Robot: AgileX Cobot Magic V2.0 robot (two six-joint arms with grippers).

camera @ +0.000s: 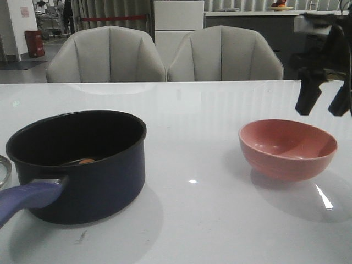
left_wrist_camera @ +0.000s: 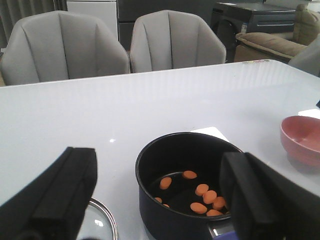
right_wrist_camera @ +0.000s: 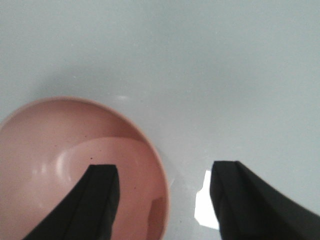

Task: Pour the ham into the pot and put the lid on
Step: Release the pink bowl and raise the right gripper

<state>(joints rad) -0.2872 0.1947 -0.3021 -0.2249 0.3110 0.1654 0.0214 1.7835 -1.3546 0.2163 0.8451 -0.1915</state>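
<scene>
Small flat orange-pink ham bits (left_wrist_camera: 202,192) already down on the black floor of the dark navy round saucepan (camera: 82,165), so pouring judged done; lid step left. Pot standing upright on the white glossy tabletop (camera: 198,220) at the near left, long blue-purple handle (camera: 30,198) pointing toward the near edge. Rounded pink bowl (camera: 287,147) set upright and empty, well apart to the right, likely put aside to free the space between. Right pincer (camera: 323,104) hanging above and just behind the bowl, spread wide, holding nothing. Left pincer (left_wrist_camera: 160,200) also wide and empty, poised short of the pot, toward the lid side. Steel-rimmed glass lid (left_wrist_camera: 102,222) only partly in view, flat on the tabletop just beside the pot's left wall, close to the front view's left edge. Knob hidden. Open tabletop between pot and bowl; open room on the lid's outer side too; approach probably best from above.
</scene>
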